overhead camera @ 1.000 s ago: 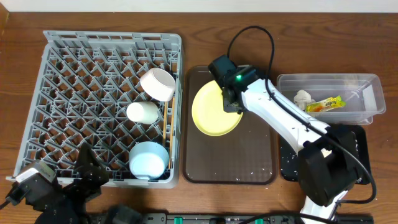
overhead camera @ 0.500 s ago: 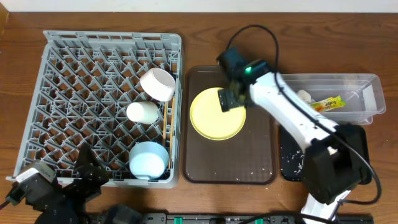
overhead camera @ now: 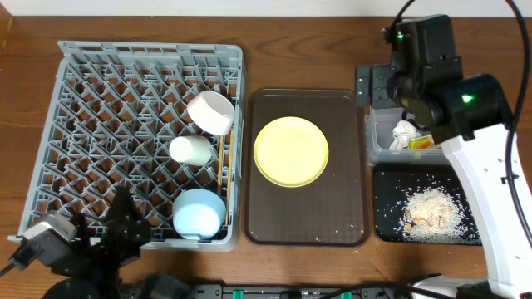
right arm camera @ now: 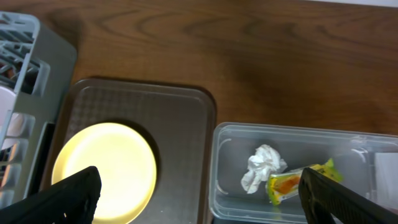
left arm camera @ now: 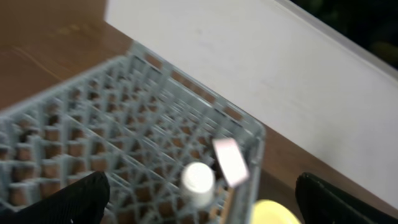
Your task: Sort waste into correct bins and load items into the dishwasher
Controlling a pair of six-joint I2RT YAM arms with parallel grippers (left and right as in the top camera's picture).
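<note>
The round yellow plate [overhead camera: 291, 151] [right arm camera: 102, 171] lies flat on the brown tray [overhead camera: 307, 220], with nothing holding it. My right gripper [overhead camera: 376, 87] [right arm camera: 199, 199] hangs open and empty, raised above the tray's right edge and the clear bin [overhead camera: 381, 148] [right arm camera: 236, 155]. That bin holds the crumpled tissue [overhead camera: 403, 134] [right arm camera: 263, 165] and the snack wrapper [overhead camera: 422, 144] [right arm camera: 292, 183]. Food scraps [overhead camera: 431, 208] lie in the black bin [overhead camera: 391, 178]. The grey dishwasher rack [overhead camera: 108, 124] [left arm camera: 93, 124] holds the small bowl [overhead camera: 210, 112], cream cup [overhead camera: 191, 150] [left arm camera: 198, 179], blue bowl [overhead camera: 199, 213] and chopsticks [overhead camera: 224, 162]. My left gripper [overhead camera: 125, 226] [left arm camera: 202, 200] is open near the rack's front edge.
Crumbs dot the tray's front right corner [overhead camera: 341, 226]. The right arm's white links [overhead camera: 499, 191] reach over the black bin's right side. Bare wooden table [overhead camera: 299, 58] lies behind the tray.
My right gripper opened and let go of the yellow plate, which settled flat on the tray. The right arm then rose and swung right over the clear bin, uncovering the scraps.
</note>
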